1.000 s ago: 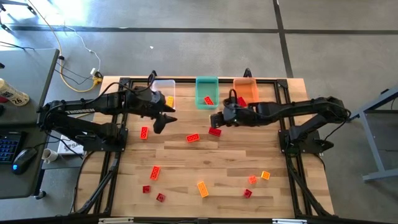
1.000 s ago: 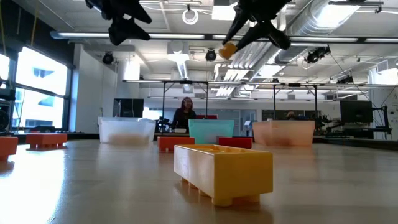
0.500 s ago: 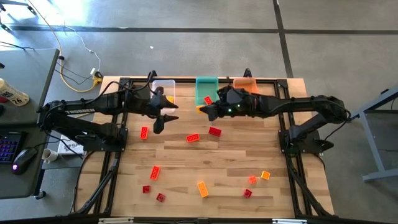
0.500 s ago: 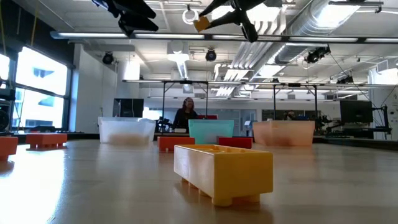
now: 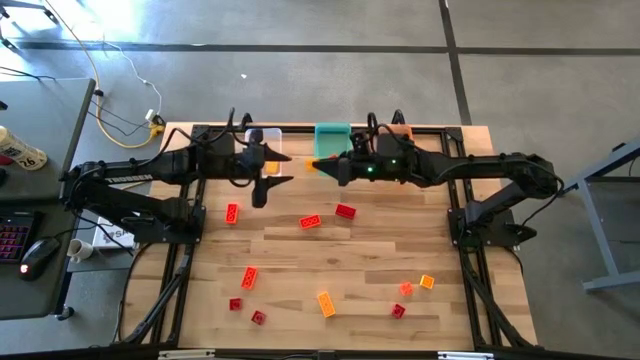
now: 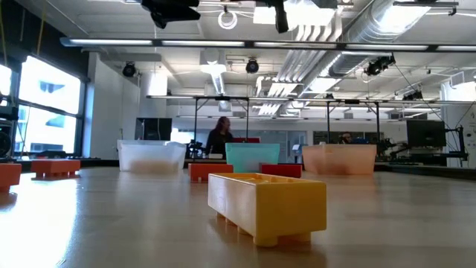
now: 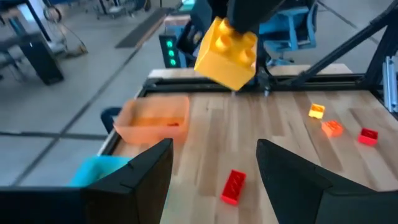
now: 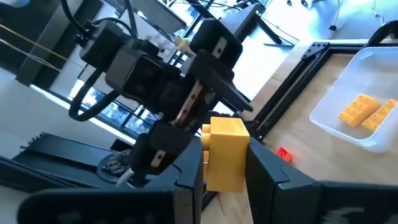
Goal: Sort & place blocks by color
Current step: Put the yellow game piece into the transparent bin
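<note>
R gripper (image 5: pixel 322 166) clenched on yellow block (image 8: pixel 225 153), up in the air btwn clear bin (image 5: pixel 266 141) and teal bin (image 5: pixel 331 134), far side. L gripper (image 5: pixel 268 183) spread, empty, just left. Block prob light, stiff, slick plastic; pinch flat sides, not studs.

Bright, even ceiling light is washing the table (image 5: pixel 360 255); window glare is blowing out the right wrist view, and the left wrist view's background is blurring.
</note>
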{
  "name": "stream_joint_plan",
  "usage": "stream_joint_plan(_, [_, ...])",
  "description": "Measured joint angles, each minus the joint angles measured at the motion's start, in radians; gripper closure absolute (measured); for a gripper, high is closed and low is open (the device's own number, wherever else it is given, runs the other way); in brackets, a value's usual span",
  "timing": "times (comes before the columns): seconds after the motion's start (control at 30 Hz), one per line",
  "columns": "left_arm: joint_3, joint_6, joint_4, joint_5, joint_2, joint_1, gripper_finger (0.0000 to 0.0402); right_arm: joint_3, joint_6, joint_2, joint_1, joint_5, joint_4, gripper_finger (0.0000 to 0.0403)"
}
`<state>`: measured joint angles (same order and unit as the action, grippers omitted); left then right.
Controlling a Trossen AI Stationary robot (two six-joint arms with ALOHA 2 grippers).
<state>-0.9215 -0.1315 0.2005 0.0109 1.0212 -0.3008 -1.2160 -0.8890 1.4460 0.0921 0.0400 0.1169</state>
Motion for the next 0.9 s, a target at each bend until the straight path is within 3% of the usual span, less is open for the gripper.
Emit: stream_joint_plan(0.9, [0.000,-0.097,-0.293,-0.020,0.149,0.035,0.0181,0.002,-0.027,0.000,0.000,-0.001,-0.016,0.0341])
